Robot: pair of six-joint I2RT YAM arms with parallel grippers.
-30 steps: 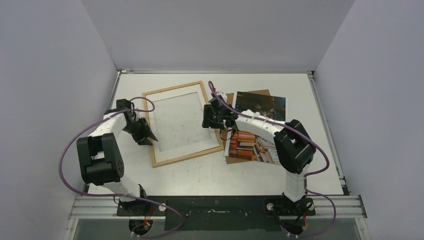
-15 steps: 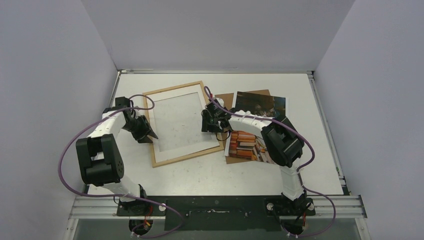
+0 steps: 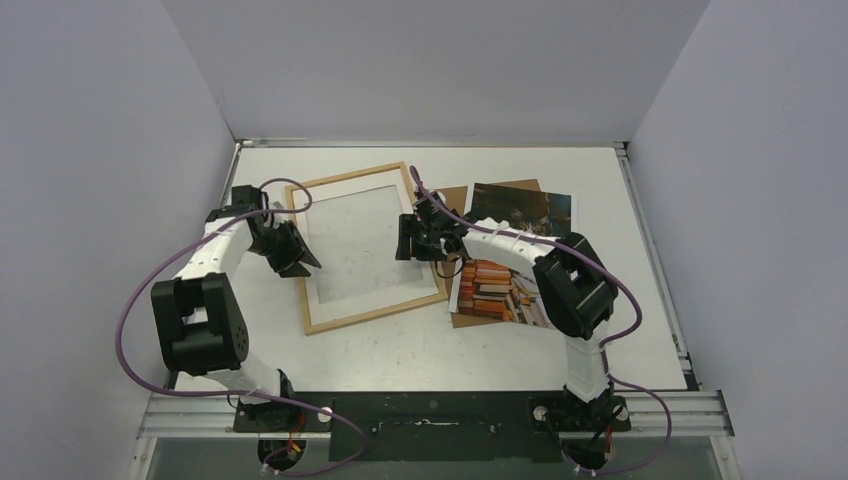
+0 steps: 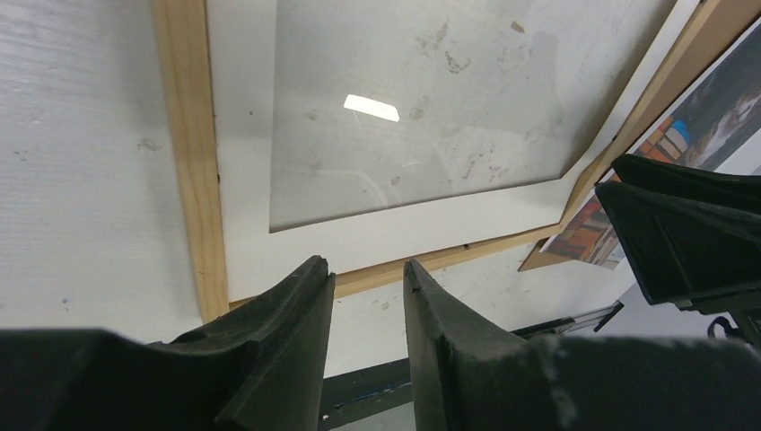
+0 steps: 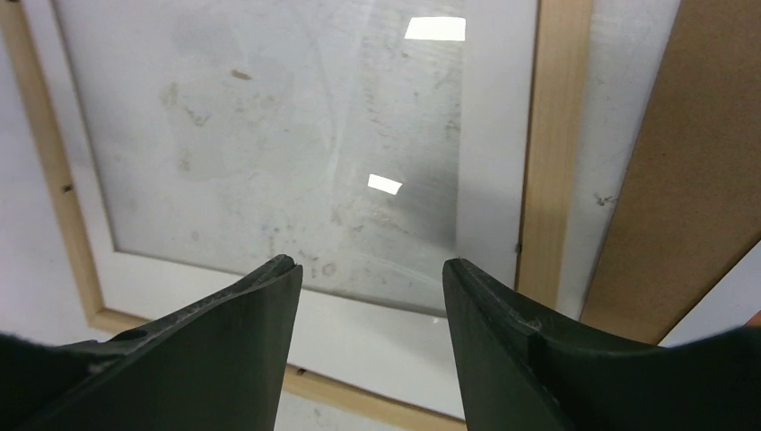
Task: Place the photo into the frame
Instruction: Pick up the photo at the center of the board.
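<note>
This is a robotics lab test cell. A white table (image 3: pixel 420 350) is boxed in by plain pale walls (image 3: pixel 100 150) on its left, far and right sides. An aluminium rail (image 3: pixel 690 408) with a black plate (image 3: pixel 430 410) runs along the table's near edge. Two white-and-black robot arms (image 3: pixel 200 320) are bolted there, and purple cables (image 3: pixel 123 330) loop beside them over the table.

Top camera: fixed high at the near edge, facing down and forward; whole table (image 3: pixel 640 300) in view, far off.
Left wrist camera: behind left gripper (image 4: pixel 368 269), close; frame (image 4: pixel 422 108) corner just ahead of the tips.
Right wrist camera: behind right gripper (image 5: pixel 372 269), close over the glass (image 5: pixel 269 135).
All three share the frame.
</note>
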